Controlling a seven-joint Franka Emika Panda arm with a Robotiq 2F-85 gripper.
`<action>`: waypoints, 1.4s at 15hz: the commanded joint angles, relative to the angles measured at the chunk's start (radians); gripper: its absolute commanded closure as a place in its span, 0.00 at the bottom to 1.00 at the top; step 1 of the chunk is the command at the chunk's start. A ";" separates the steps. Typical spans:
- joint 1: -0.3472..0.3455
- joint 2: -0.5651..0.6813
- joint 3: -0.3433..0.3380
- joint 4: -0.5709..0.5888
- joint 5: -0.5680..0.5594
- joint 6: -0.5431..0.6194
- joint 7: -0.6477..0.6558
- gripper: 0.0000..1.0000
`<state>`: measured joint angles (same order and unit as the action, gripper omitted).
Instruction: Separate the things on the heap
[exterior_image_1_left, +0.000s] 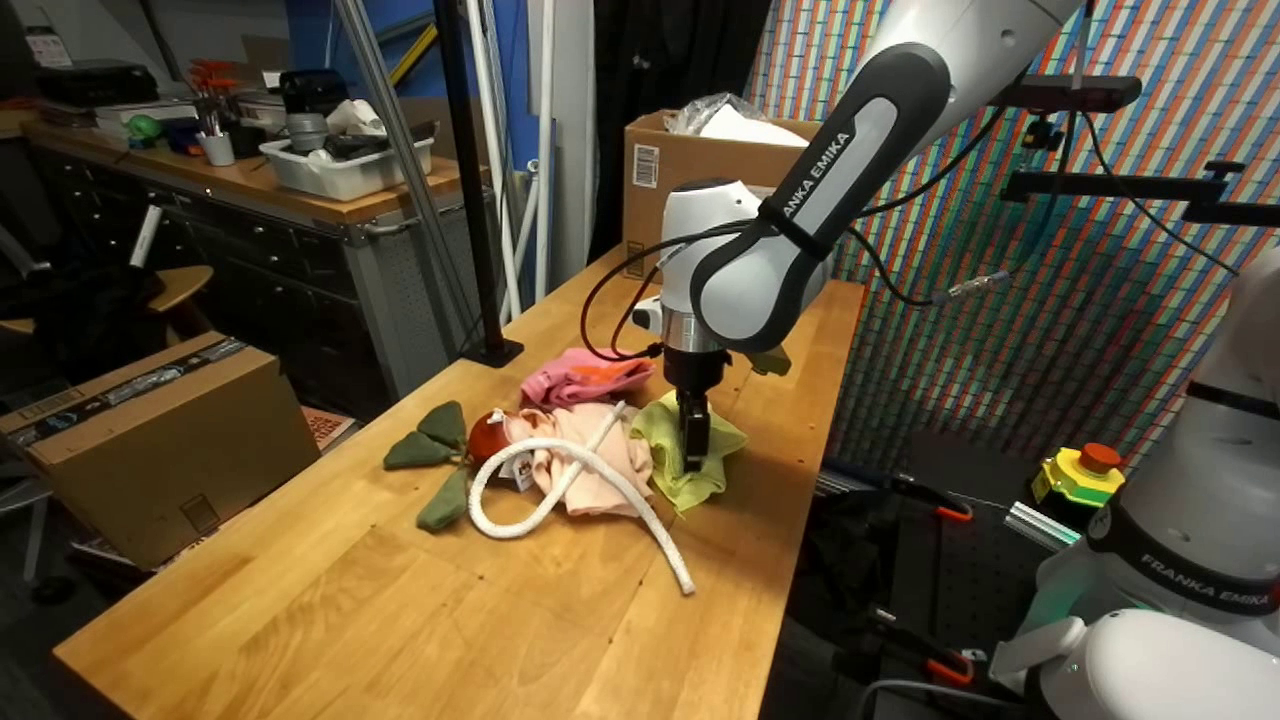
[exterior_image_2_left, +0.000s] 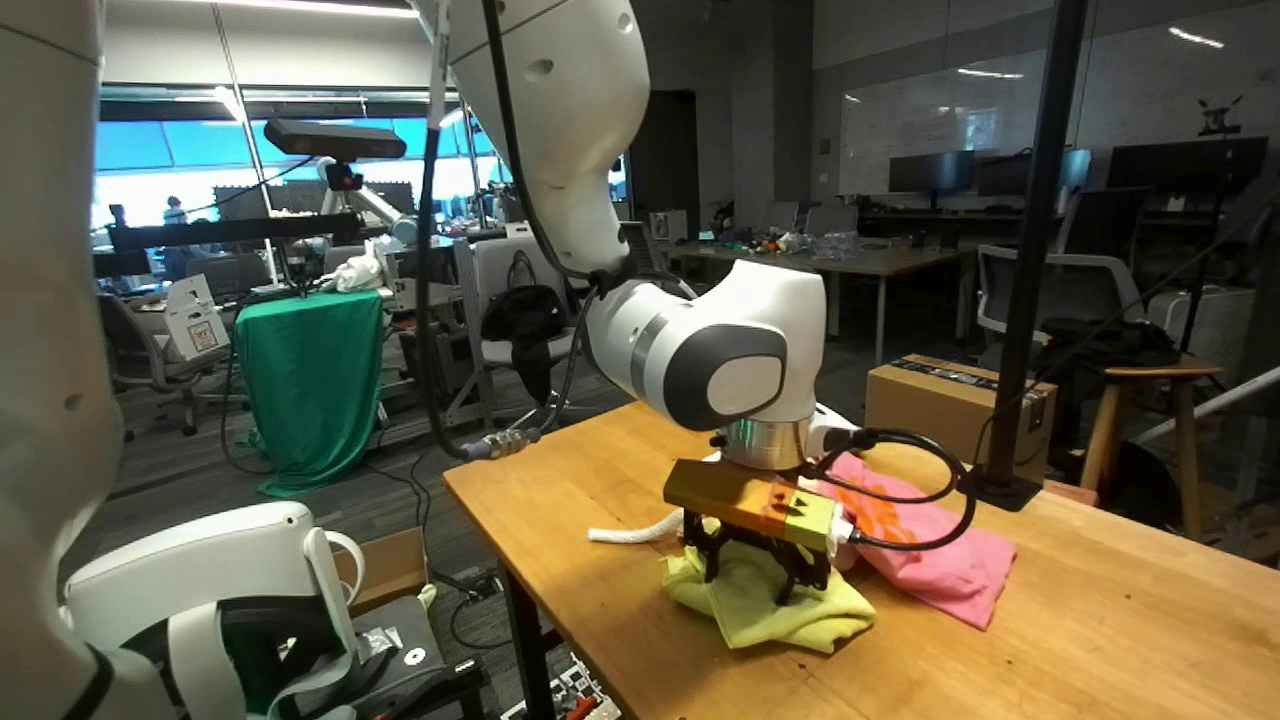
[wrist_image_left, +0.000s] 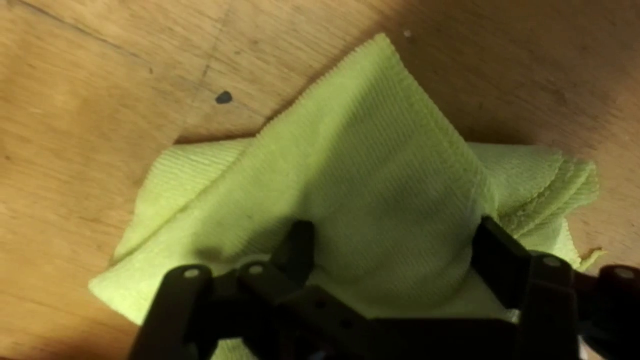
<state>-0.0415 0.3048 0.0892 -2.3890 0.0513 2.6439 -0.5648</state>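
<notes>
Clearly, the step in hand, as I judge it, is to take the yellow-green cloth (exterior_image_1_left: 723, 440) off the heap (exterior_image_1_left: 590, 497). In an exterior view my gripper (exterior_image_1_left: 692, 465) points straight down onto it, near the long edge of the bench (exterior_image_1_left: 420, 620) on the side of the yellow button box (exterior_image_1_left: 1080, 478). Next to it lies the pale cloth (exterior_image_1_left: 620, 452) with the white rope (exterior_image_1_left: 662, 538) looped over it; the red object (exterior_image_1_left: 487, 440) and the dark green cloth (exterior_image_1_left: 425, 450) sit closer to the opposite long edge. The pale cloth seems to meet the yellow-green one, so it could drag along if I hurry.

In an exterior view the pink cloth (exterior_image_2_left: 940, 560) lies just beside the yellow-green one, beyond my gripper; whether the two touch is hidden. I am near the middle of the folded cloth, a fair place to grab.

The wrist view shows my fingers (wrist_image_left: 302, 240) wide apart, their tips set down into the cloth, with a loose fold between them and nothing pinched yet. I would squeeze slowly, so that the cloth gathers into a thick bunch instead of slipping away, and keep the tips from scraping the bench. Then I would rise straight up, check that this cloth alone follows, and lay it farther along the same long edge, well apart from the rest.
</notes>
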 joint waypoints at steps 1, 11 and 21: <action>0.000 -0.008 -0.003 -0.017 -0.050 0.013 0.051 0.50; 0.019 -0.091 -0.021 -0.005 -0.183 -0.205 0.145 0.95; 0.023 -0.226 -0.050 0.054 -0.310 -0.389 0.198 0.93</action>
<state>-0.0320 0.1364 0.0618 -2.3536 -0.2188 2.3076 -0.3968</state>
